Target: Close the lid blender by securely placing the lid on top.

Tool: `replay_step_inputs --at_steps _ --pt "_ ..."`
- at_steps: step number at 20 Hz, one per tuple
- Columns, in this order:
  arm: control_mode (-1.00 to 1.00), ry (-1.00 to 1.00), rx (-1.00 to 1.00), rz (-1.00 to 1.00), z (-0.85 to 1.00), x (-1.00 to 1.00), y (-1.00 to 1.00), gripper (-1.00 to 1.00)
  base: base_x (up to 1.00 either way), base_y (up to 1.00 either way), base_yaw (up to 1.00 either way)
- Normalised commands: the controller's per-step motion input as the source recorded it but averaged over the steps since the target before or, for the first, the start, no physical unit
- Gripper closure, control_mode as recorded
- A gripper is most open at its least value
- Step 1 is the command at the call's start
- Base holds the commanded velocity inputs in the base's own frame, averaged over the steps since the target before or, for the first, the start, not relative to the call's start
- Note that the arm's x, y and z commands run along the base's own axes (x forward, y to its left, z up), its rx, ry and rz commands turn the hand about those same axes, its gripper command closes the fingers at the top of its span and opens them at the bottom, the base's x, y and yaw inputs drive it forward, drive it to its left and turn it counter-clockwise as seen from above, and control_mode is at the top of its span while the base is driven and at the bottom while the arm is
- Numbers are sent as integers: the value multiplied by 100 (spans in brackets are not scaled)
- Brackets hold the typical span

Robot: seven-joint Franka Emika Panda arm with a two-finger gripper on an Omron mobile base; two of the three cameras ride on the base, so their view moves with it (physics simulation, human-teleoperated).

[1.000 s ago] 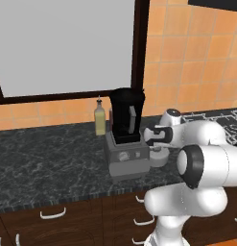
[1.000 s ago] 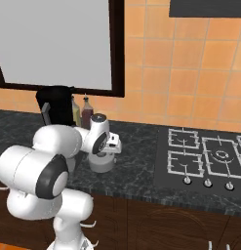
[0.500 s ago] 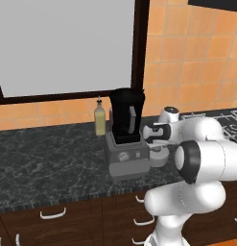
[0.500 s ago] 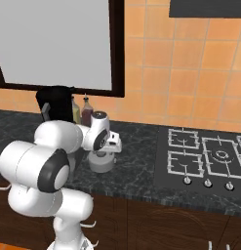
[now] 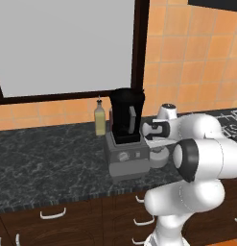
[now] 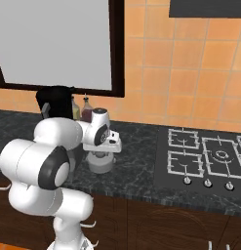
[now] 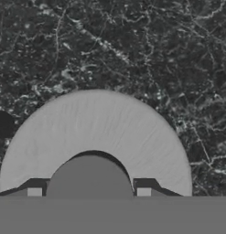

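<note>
Claw [image 7: 88, 192] is clamped on the raised knob of the lid [image 7: 96, 132], its two dark tips pressed against the knob's sides in the hand view. That light-grey lid lies flat on the dark marbled bench [image 5: 43, 158], directly under the claw and just right of the blender [image 5: 125, 139]. Blender's black jar stands upright on its grey base, top uncovered; what is inside the jar cannot be told. A slim yellowish bottle [image 5: 100, 123] stands just left of the jar, near the wall.
</note>
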Motion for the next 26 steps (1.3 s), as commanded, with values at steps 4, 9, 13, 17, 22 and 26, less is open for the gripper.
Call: replay_step_inputs --at_steps 4,9,13,17,22,26 --pt "-100 3 -1 0 -17 -18 21 100 0 0 0" --pt "-100 -4 1 0 5 -3 2 100 0 0 0" --pt "-100 -18 4 0 54 -29 -11 100 0 0 0" --pt "-100 -2 0 0 82 -30 -13 100 0 0 0" --pt "-100 0 0 0 98 -30 -1 100 0 0 0" --pt "-100 -3 0 0 96 -19 0 100 0 0 0"
